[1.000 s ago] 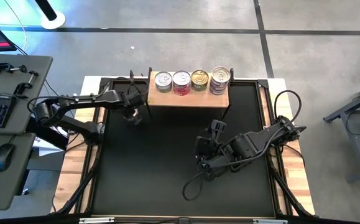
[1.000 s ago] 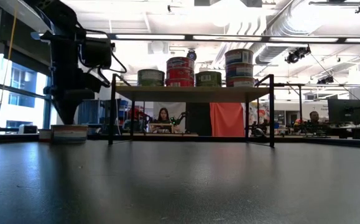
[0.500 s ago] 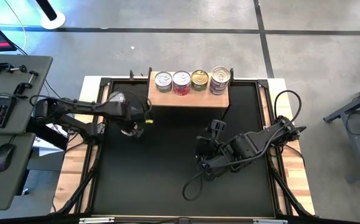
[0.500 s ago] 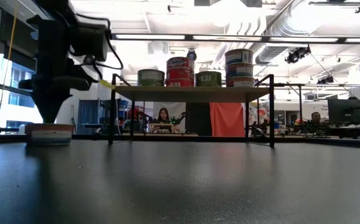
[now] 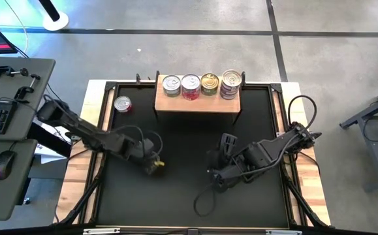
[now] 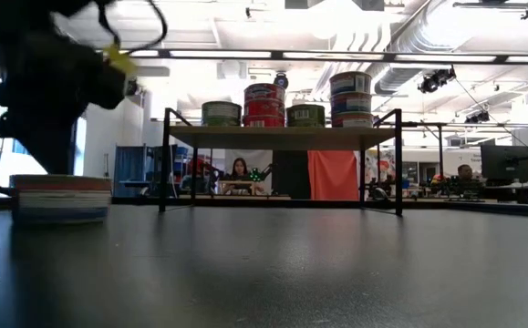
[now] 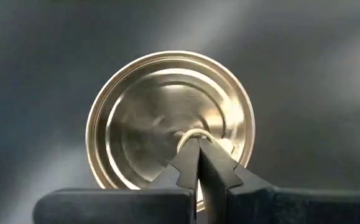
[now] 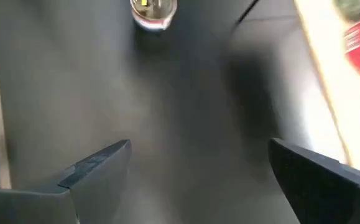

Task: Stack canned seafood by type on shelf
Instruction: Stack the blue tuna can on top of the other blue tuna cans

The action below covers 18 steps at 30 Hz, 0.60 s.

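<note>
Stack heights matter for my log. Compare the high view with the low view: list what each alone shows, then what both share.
Only the high view: the lids of the shelf cans, a loose can on the mat left of the shelf, the left gripper over the mat's left half, and the right gripper waiting mid-mat. Only the low view: can sides, showing the second and fourth stacks taller, a near can under the left arm, and people in the room behind. Both: the shelf and its four stacks.

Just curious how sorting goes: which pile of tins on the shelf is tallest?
The pile at the shelf's right end; its top rises above the red-labelled pile, the next tallest.
</note>
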Motion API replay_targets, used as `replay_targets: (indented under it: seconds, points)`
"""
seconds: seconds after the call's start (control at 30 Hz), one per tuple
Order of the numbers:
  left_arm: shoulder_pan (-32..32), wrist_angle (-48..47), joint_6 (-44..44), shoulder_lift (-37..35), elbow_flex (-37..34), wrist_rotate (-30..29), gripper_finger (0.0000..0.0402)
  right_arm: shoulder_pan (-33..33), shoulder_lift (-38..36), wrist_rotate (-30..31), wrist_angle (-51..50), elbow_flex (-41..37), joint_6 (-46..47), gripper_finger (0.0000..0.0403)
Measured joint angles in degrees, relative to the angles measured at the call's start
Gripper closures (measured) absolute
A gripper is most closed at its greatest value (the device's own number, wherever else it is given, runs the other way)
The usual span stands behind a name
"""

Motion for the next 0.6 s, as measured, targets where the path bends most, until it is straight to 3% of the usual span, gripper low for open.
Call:
replay_targets:
  seconds: [0.13, 0.33, 0.6]
  points:
    - [-3.30, 16.35, 2.86, 3.27, -0.15, -4.91, 0.0401, 1.40, 0.00, -2.10, -0.01, 0.00, 3.09, 0.0034]
    - [-2.45, 36.65, 8.72, 15.22, 1.10, -3.81, 0.0402, 1.80, -0.02, -5.94, 0.17, -5.46, 11.17, 0.0034]
    - [-2.02, 37.81, 22.84, 28.06, 12.91, -0.73, 0.0402, 5.41, 0.13, -16.26, 0.52, -27.57, 27.00, 0.0034]
